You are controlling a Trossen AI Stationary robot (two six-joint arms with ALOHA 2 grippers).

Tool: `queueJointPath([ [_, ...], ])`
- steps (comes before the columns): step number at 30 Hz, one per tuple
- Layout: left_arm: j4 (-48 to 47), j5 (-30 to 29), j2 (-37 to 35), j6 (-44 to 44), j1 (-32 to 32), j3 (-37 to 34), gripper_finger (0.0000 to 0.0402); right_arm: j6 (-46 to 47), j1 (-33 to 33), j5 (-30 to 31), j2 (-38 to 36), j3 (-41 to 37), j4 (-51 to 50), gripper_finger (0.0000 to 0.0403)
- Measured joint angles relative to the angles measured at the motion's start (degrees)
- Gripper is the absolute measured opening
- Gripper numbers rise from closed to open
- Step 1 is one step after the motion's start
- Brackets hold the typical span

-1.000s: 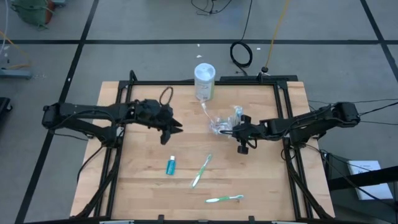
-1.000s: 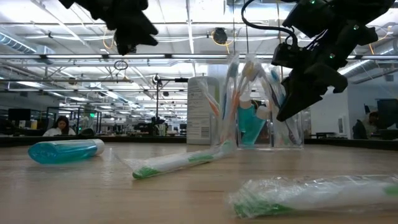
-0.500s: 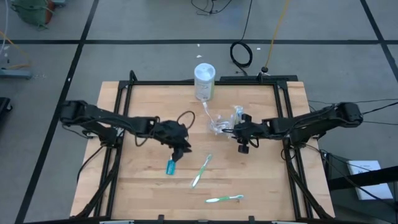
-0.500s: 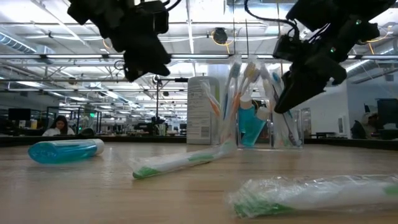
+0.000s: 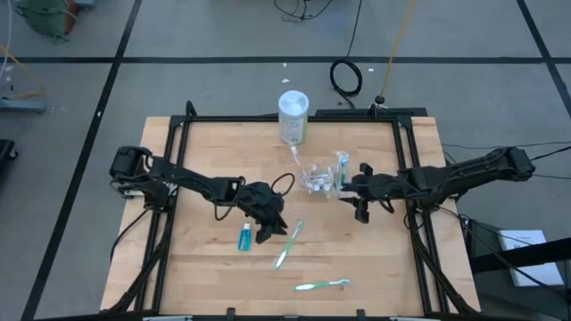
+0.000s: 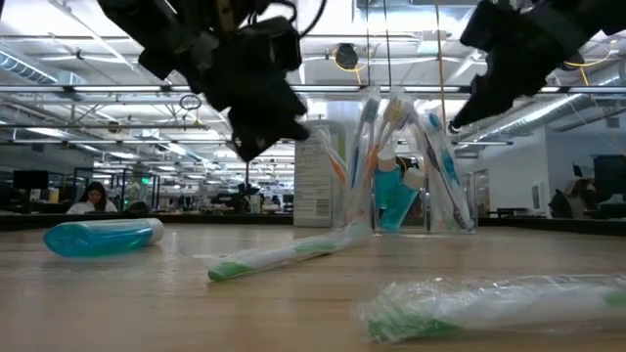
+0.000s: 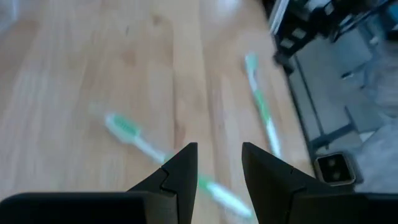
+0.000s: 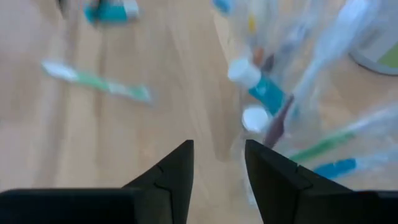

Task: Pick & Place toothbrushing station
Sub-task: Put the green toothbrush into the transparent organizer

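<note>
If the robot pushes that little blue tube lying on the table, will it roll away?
Probably a bit: the blue tube lies on its rounded side on bare wood. It looks small, so likely light. The left hand hovers close by.

Beyond my wooden table (image 5: 214,143) the floor (image 5: 223,36) was grey, crossed by dark lines, with a coiled black cable (image 5: 346,78) and a yellow cord (image 5: 395,40) lying on it behind the table's far edge. Looking level across the tabletop, I saw a large open hall under a ceiling of beams and long strip lights (image 6: 323,29), with rows of desks and monitors (image 6: 29,184) fading into the distance. A person (image 6: 96,197) sat at one of the desks far off.
</note>
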Motion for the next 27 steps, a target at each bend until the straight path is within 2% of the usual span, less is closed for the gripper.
queueJointPath([
  [5, -1.6, 0.3, 4.6, -1.0, 0.4, 3.3, 0.0130, 6.8, 1.3, 0.0, -2.1, 0.0, 3.3, 0.0135],
  [12, -4.4, -1.0, 11.2, -2.6, -2.2, 11.1, 0.0130, 1.4, 3.0, -1.3, 1.0, 0.0, 12.8, 0.0128],
  [18, -16.7, -11.6, 15.1, -2.5, -3.7, 17.0, 0.0130, -4.3, 3.7, -3.3, 2.5, 0.1, 15.0, 0.0128],
  [21, -18.0, -19.0, 16.5, -2.6, -4.3, 17.7, 0.0130, -6.1, 3.7, -3.2, 2.2, 0.0, 14.4, 0.0128],
  [23, -18.3, -21.9, 16.8, -4.4, -4.2, 17.5, 0.0130, -7.1, 3.7, -3.2, 1.9, 0.1, 14.1, 0.0128],
  [27, -17.5, -23.6, 17.4, -9.4, -3.3, 17.5, 0.0130, -7.7, 3.7, -3.2, 1.6, 0.1, 14.6, 0.0128],
])
